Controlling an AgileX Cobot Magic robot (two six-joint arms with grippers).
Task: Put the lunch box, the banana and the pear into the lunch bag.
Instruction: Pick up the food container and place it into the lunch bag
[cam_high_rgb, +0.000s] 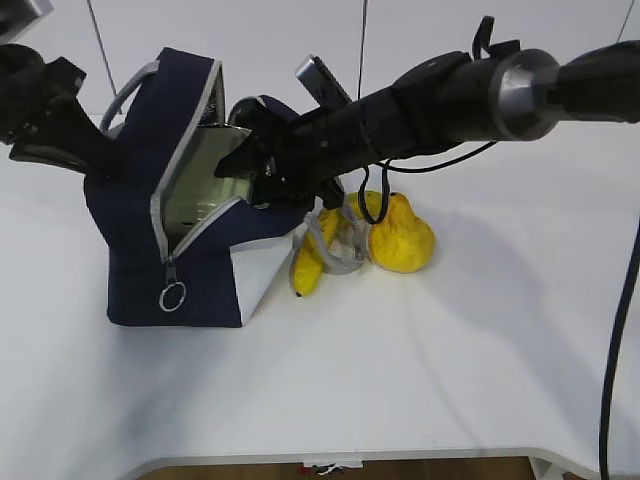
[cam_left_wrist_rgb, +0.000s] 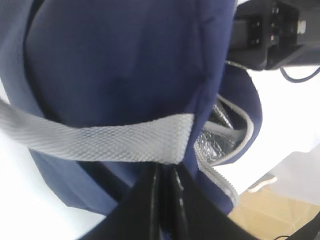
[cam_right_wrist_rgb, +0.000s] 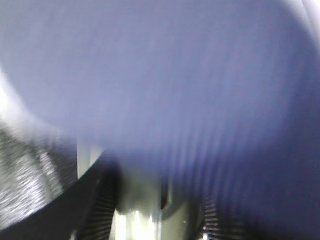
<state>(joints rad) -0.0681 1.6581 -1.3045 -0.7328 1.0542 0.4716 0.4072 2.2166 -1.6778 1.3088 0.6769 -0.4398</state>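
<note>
The navy lunch bag (cam_high_rgb: 200, 270) stands at the left of the table with its zipped flap open and its foil lining (cam_high_rgb: 195, 195) showing. My left gripper (cam_left_wrist_rgb: 165, 172) is shut on the bag's blue fabric, just under a grey handle strap (cam_left_wrist_rgb: 100, 140). My right gripper (cam_high_rgb: 243, 165) reaches into the bag's mouth. In the right wrist view it (cam_right_wrist_rgb: 150, 200) is closed on the lunch box (cam_right_wrist_rgb: 142, 212), whose pale green lid is blurred between the fingers. The banana (cam_high_rgb: 308, 268) and the pear (cam_high_rgb: 402, 238) lie on the table just right of the bag.
A second grey handle (cam_high_rgb: 338, 252) of the bag lies across the banana. The zipper's ring pull (cam_high_rgb: 172, 296) hangs at the bag's front corner. The white table (cam_high_rgb: 450, 360) runs to its front edge at the bottom of the exterior view.
</note>
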